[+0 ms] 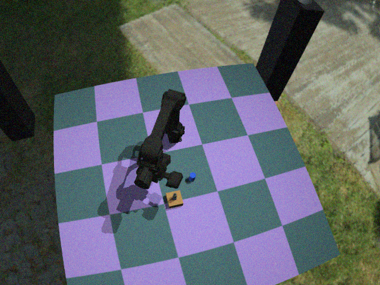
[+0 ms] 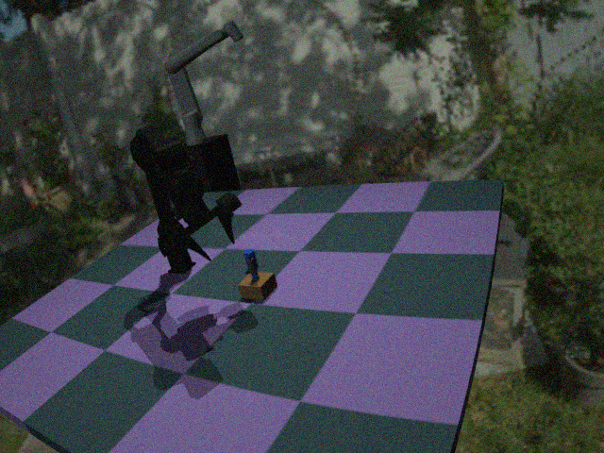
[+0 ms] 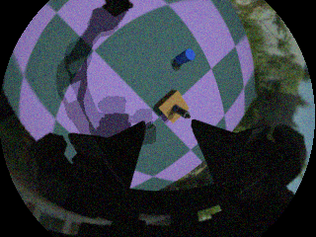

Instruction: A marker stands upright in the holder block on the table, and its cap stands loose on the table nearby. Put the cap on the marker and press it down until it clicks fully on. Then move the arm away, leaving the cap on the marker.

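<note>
Marker cap [image 1: 192, 177] [image 2: 249, 255] [image 3: 185, 57]: one, blue, loose on checkered tabletop, beside holder block [image 1: 174, 199] [image 2: 256, 287] [image 3: 173, 107]. Probably light, stiff, slick; best taken by sides, low force, top left free for pressing. Marker [image 1: 174, 196] [image 2: 254, 274] [image 3: 182, 113]: one, upright in block, uncapped. Gripper [image 2: 222, 251] [image 3: 168, 123]: one, fingers well parted, nothing between.

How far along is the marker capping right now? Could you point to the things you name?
Nothing looks finished: the blue cap [image 1: 192, 176] [image 3: 186, 57] stands on a green square, apart from the marker [image 1: 174, 196] [image 3: 181, 112], which is upright in its block [image 1: 179, 205] [image 2: 254, 290] [image 3: 170, 105]. The open pincer [image 2: 222, 251] [image 3: 168, 123] has nothing between its fingers. Left: grasping the cap, placing it, pressing it fully on, withdrawing the arm.
</note>
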You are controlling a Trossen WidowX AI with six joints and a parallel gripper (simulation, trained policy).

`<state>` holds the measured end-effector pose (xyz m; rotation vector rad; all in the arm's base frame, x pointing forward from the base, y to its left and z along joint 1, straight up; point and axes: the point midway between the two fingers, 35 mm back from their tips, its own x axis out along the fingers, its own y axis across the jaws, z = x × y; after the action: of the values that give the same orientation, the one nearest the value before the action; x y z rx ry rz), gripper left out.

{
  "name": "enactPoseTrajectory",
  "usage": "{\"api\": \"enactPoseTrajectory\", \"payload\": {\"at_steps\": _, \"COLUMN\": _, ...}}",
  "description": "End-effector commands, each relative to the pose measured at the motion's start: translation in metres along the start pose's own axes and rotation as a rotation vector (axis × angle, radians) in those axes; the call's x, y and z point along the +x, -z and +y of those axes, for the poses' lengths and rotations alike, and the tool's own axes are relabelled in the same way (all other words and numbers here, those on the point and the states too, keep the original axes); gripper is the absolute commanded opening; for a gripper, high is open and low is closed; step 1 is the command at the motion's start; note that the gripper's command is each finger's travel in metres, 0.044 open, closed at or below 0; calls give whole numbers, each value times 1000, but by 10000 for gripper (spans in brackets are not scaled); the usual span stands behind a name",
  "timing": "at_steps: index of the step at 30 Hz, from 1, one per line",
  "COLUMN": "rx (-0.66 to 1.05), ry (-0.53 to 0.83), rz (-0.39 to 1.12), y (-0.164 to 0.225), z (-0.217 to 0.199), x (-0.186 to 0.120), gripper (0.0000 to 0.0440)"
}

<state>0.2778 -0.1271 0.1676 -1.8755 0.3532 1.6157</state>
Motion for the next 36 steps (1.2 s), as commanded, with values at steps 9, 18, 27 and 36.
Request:
{"api": "enactPoseTrajectory", "payload": {"at_steps": 9, "rx": -32, "ry": -50, "rz": -42, "y": -2, "z": -12, "x": 13, "gripper": 312}}
{"api": "enactPoseTrajectory", "payload": {"at_steps": 18, "rx": -62, "ry": -84, "rz": -67, "y": -6, "z": -23, "x": 21, "gripper": 313}}
{"api": "enactPoseTrajectory", "payload": {"at_steps": 27, "rx": -94, "ry": -116, "rz": -88, "y": -11, "z": -34, "x": 29, "gripper": 315}}
{"api": "enactPoseTrajectory", "payload": {"at_steps": 36, "rx": -128, "ry": -144, "rz": -108, "y": -17, "z": -45, "x": 37, "gripper": 315}}
